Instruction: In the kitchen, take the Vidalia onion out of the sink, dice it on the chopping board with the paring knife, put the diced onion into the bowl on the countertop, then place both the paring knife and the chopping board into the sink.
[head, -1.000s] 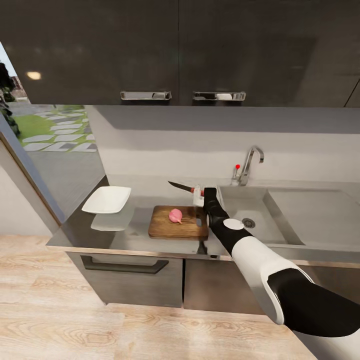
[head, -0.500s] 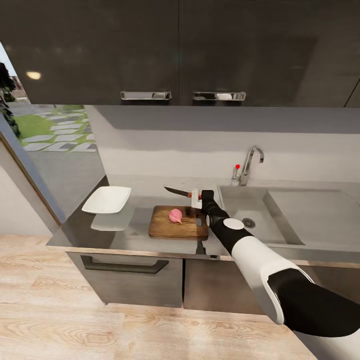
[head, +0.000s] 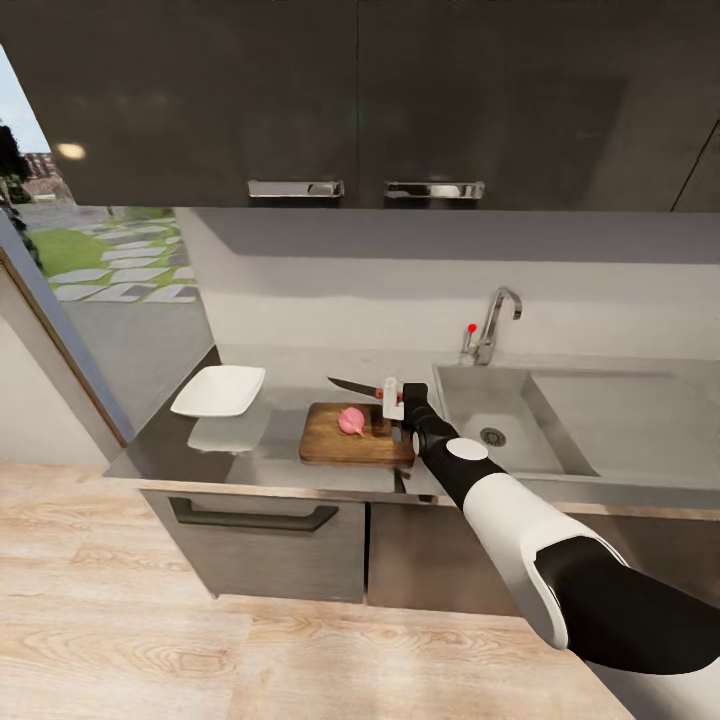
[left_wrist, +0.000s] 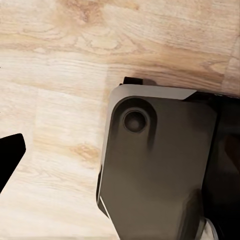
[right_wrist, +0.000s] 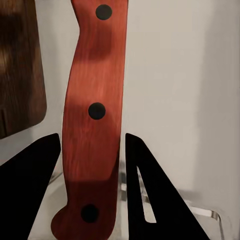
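Note:
The pinkish Vidalia onion (head: 351, 421) rests on the brown chopping board (head: 340, 446), which lies on the grey countertop (head: 250, 455) left of the sink (head: 520, 415). My right gripper (head: 393, 398) (right_wrist: 92, 145) is shut on the red handle of the paring knife (head: 356, 387) (right_wrist: 92, 75). It holds the knife level just above the board's far edge, the dark blade pointing left past the onion. The white bowl (head: 218, 391) stands at the countertop's left end. In the left wrist view one dark fingertip (left_wrist: 10, 155) stands far out to the side over the wood floor.
A chrome tap (head: 492, 322) with a red dot rises behind the sink, and a flat drainboard (head: 620, 420) extends to its right. Dark wall cabinets (head: 360, 100) hang overhead. The robot's dark base (left_wrist: 160, 170) sits on the light wood floor (head: 150, 640).
The right gripper has carried the knife left and down, closer to the onion and board. The head camera has shifted slightly. Onion, board and bowl have stayed put.

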